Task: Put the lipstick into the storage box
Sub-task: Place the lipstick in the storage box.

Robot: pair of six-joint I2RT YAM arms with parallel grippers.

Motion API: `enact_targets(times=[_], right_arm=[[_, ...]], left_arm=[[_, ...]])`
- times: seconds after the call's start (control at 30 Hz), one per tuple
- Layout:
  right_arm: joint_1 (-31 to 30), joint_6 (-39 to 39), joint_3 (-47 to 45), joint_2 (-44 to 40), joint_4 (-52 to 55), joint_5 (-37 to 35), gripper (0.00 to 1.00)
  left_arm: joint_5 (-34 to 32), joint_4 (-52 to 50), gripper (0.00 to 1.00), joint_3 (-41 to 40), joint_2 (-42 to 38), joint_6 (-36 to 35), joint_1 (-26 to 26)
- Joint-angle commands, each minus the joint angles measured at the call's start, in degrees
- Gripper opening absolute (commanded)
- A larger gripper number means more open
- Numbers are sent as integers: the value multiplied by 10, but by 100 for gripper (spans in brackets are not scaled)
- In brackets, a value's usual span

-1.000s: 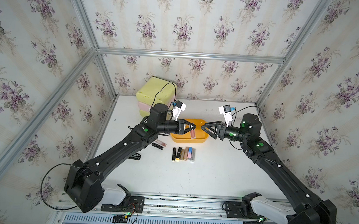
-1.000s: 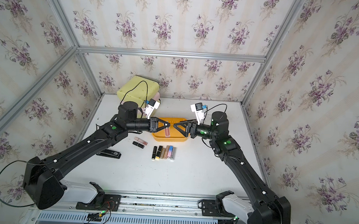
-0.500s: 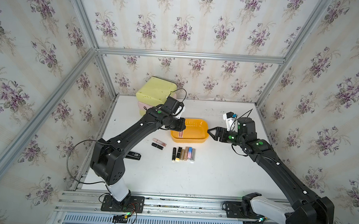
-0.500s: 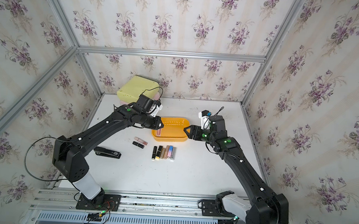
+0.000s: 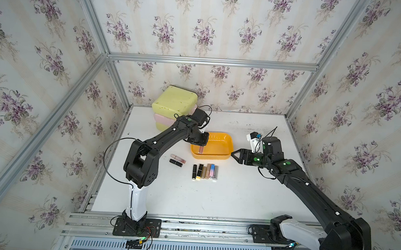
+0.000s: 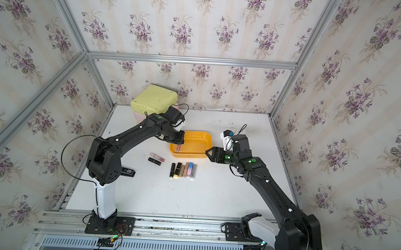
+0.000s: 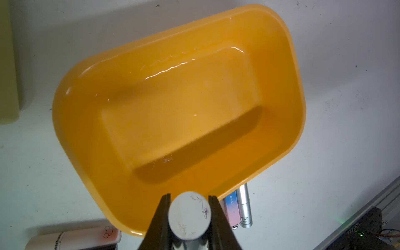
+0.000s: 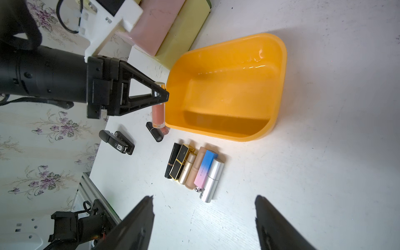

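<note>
The storage box [image 5: 229, 144] [image 6: 208, 140] [image 7: 298, 91] [image 8: 281, 65] is a shallow orange tray in the middle of the white table, with nothing lying on its floor. My left gripper [image 5: 200, 143] [image 6: 178, 142] [image 7: 190, 213] [image 8: 161, 95] is shut on a lipstick [image 5: 201, 149] [image 6: 178, 148] [image 7: 190, 216] [image 8: 158, 114], a pink-orange tube with a silver cap. The tube hangs upright at the tray's left end rim. I cannot tell whether its lower end is inside the wall. My right gripper [image 5: 233, 154] [image 6: 207, 152] [image 8: 204, 207] stands open with nothing between its fingers, just right of the tray.
Several lipsticks [image 5: 205, 171] [image 8: 194, 168] lie in a row in front of the tray, and two more [image 5: 177, 159] lie to its front left. Stacked pale green and pink boxes [image 5: 174, 102] stand at the back left. A black stapler-like object [image 6: 128, 172] lies near the left edge.
My left gripper has carried the lipstick from above the tray's middle down to its left end. My right gripper has drawn back from over the tray to its right side.
</note>
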State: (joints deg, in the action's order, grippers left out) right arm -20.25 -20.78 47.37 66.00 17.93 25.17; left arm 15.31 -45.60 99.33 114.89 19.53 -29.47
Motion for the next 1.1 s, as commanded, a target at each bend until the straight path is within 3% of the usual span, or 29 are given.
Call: enact_targets(times=[0.0, 0.57, 1.07], right_arm=[[-1, 10, -6, 1, -14, 11, 77], [-3, 14, -18, 25, -36, 28, 77], [-31, 18, -13, 72, -50, 54, 77]], left_arm=[[-7, -12, 5, 14, 21, -6, 4], [2, -3, 6, 37, 103, -5, 35], [10, -5, 18, 48, 126, -5, 43]])
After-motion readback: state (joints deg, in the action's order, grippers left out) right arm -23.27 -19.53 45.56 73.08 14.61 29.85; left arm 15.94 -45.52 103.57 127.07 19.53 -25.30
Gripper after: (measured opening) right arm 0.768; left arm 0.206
